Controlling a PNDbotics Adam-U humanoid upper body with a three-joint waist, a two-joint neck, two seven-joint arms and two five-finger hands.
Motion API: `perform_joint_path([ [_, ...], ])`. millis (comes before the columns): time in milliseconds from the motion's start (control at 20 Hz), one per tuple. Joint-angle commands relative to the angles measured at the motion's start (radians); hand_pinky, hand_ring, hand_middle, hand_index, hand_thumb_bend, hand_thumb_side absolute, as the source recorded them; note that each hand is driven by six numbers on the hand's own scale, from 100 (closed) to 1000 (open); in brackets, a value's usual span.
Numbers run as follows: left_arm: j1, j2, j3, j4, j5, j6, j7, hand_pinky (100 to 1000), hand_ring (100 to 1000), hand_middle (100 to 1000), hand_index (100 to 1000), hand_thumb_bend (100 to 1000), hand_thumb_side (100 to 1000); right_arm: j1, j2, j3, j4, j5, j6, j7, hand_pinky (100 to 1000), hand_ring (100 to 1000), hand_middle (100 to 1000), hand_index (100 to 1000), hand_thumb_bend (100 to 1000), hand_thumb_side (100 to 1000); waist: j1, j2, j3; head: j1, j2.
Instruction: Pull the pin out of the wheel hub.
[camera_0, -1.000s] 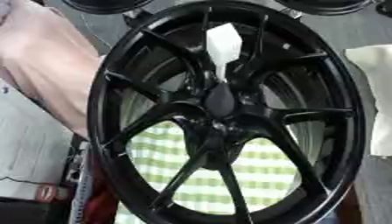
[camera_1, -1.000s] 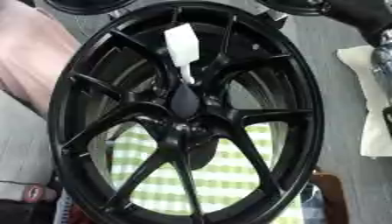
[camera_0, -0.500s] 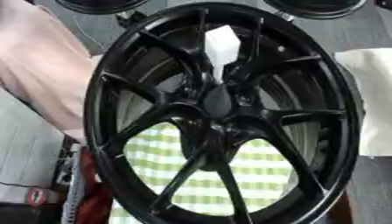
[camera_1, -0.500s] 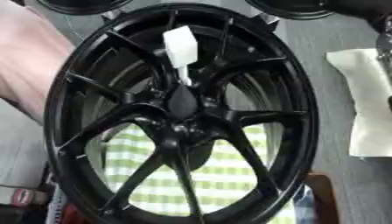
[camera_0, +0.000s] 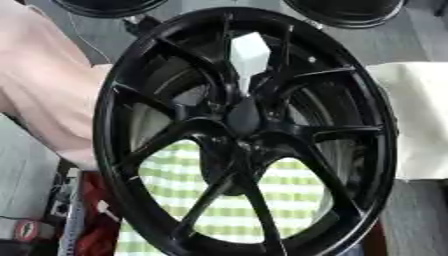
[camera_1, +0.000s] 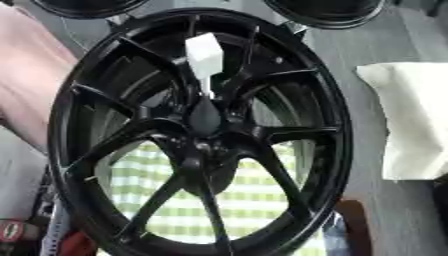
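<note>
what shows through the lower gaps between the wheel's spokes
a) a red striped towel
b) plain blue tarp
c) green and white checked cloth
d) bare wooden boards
c) Through the lower spoke gaps of the black wheel, a green and white checked cloth shows behind it, below the white pin that stands above the hub.

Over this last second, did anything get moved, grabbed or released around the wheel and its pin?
Nothing visibly changed among the things; only the whole picture drifted a little, so the head moved. The white pin still sticks out of the hub of the black wheel, untouched. No hand is in view.
</note>
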Motion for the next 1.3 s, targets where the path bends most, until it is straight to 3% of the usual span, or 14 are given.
perform_joint_path([
  [50,-0.003,0.036,0.000,-0.017,-0.004,0.003,-0.003,836,656,635,801,110,784,-0.054,-0.075,0.046,0.025,0.071,-0.083,0.148,859,822,737,762,371,250,0.000,-0.030,0.001,-0.005,0.002],
  [400,-0.002,0.046,-0.007,-0.017,-0.004,0.007,-0.010,836,656,635,801,108,786,-0.187,-0.064,0.190,0.105,0.129,-0.314,0.409,853,814,722,756,393,225,-0.014,-0.034,0.007,-0.016,0.000],
  [550,-0.001,0.048,-0.008,-0.017,-0.004,0.008,-0.012,836,656,635,801,108,786,-0.250,-0.033,0.238,0.158,0.138,-0.361,0.480,850,812,721,755,400,221,-0.019,-0.037,0.008,-0.020,0.001],
  [900,0.001,0.049,-0.011,-0.017,-0.004,0.011,-0.015,836,655,634,801,107,787,-0.389,0.082,0.320,0.302,0.162,-0.362,0.486,850,812,713,754,417,213,-0.022,-0.039,0.013,-0.031,0.005],
  [1300,0.003,0.048,-0.011,-0.017,-0.002,0.013,-0.015,836,656,635,801,108,786,-0.456,0.164,0.372,0.408,0.185,-0.279,0.428,851,817,709,756,448,212,-0.022,-0.046,0.015,-0.035,0.006],
])
